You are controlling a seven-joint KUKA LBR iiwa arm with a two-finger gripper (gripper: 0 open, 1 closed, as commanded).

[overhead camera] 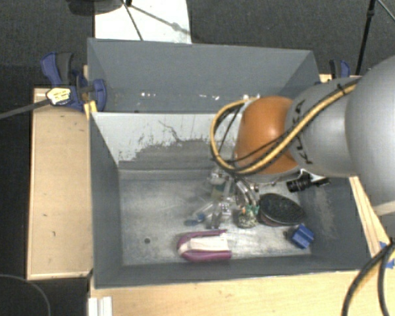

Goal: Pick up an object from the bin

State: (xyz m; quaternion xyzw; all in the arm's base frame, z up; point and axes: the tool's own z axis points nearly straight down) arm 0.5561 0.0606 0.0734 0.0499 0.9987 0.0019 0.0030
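While reaching in from three o'clock, hanging gripper (227,206) low over bits (204,216), likely lining up a pick; disc (281,209) at three; not revealing open or shut.

The grey metal bin (155,206) has sloping walls and a flat floor, scuffed pale along the back; the left half of that floor is bare but for a dark speck (147,241); near the front edge, about the middle, lies a purple and white oblong thing (204,247) on its side; right of it rests a black round disc (281,209), flat on the floor; just in front of the disc sits a small blue block (301,236); between disc and oblong lies a jumble of small bits (214,216), perhaps blue and green.
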